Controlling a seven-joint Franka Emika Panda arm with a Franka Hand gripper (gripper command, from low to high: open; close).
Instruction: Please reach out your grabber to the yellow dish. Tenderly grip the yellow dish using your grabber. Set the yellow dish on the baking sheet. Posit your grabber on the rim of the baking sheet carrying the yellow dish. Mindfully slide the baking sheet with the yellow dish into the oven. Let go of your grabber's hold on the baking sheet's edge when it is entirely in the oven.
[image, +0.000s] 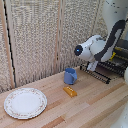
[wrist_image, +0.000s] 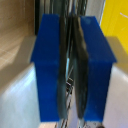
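My grabber (image: 92, 65) hangs under the white wrist at the exterior view's right, at the near rim of the baking sheet (image: 101, 73), a dark tray with wire bars. In the wrist view my grabber (wrist_image: 72, 30) has its blue fingers (wrist_image: 47, 65) pressed together on the tray's dark rim (wrist_image: 75, 60). The yellow dish (wrist_image: 118, 22) shows as a bright yellow patch just beyond the fingers. In the exterior view only a sliver of the yellow dish (image: 113, 55) shows behind the arm. The oven (image: 122, 46) is mostly hidden by the arm at the right edge.
A blue cup (image: 70, 76) stands on the wooden table just left of the tray. A small orange block (image: 70, 91) lies in front of it. A large white patterned plate (image: 25, 102) sits at the front left. A woven screen stands behind.
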